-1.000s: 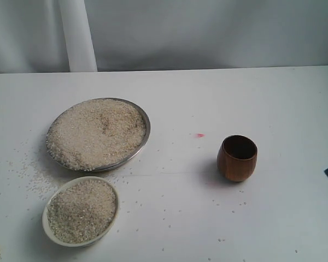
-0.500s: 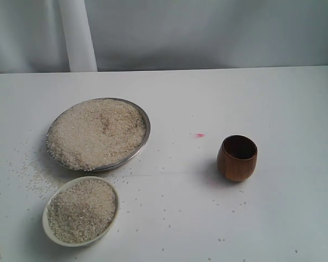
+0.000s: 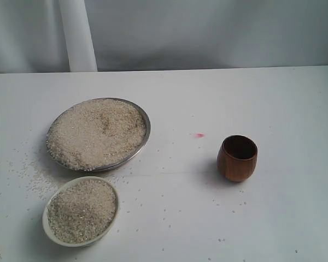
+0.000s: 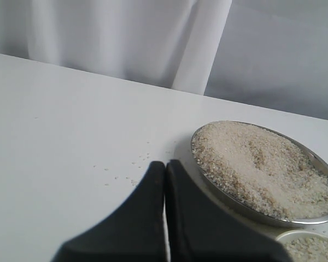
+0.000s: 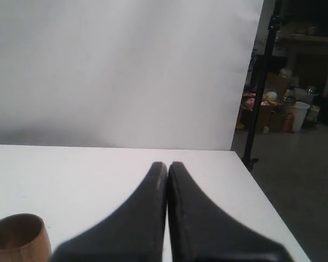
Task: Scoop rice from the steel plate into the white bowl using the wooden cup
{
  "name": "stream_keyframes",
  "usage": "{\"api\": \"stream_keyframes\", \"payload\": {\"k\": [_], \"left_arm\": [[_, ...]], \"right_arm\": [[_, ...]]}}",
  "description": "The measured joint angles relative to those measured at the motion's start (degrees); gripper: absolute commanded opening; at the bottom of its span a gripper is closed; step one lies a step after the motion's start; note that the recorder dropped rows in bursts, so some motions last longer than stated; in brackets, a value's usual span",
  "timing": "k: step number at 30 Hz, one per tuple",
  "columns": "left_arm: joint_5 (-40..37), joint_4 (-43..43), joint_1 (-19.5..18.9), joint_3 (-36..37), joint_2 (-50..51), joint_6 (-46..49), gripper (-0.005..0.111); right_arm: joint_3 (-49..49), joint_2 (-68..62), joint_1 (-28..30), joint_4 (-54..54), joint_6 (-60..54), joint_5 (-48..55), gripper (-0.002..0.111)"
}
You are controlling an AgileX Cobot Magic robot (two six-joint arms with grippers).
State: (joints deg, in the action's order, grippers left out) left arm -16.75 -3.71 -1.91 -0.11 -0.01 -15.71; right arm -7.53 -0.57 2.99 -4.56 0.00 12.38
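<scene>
Rice heaps the steel plate on the table's left half; the white bowl at the front edge holds more. The wooden cup stands upright, seemingly empty, right of centre. Left gripper and right gripper are pressed closed, holding nothing.

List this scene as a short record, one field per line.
steel plate: heaped with rice
white bowl: nearly full of rice, close beside the plate, nearer the exterior camera
wooden cup: upright, no rice visible inside, standing alone to the right
table: loose grains scattered around plate and bowl
left gripper: fingers shut, holding nothing
right gripper: fingers shut, holding nothing
</scene>
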Motion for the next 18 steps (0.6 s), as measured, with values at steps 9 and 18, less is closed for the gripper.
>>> {"api": "stream_keyframes", "payload": {"k": [9, 18], "left_arm": [[0.00, 0.00, 0.00, 0.00, 0.00, 0.00, 0.000], [0.00, 0.00, 0.00, 0.00, 0.00, 0.00, 0.000]], "right_arm": [[5.67, 0.26, 0.00, -0.38, 0.00, 0.02, 0.000], [7.30, 0.26, 0.00, -0.38, 0.00, 5.86, 0.000]]}}
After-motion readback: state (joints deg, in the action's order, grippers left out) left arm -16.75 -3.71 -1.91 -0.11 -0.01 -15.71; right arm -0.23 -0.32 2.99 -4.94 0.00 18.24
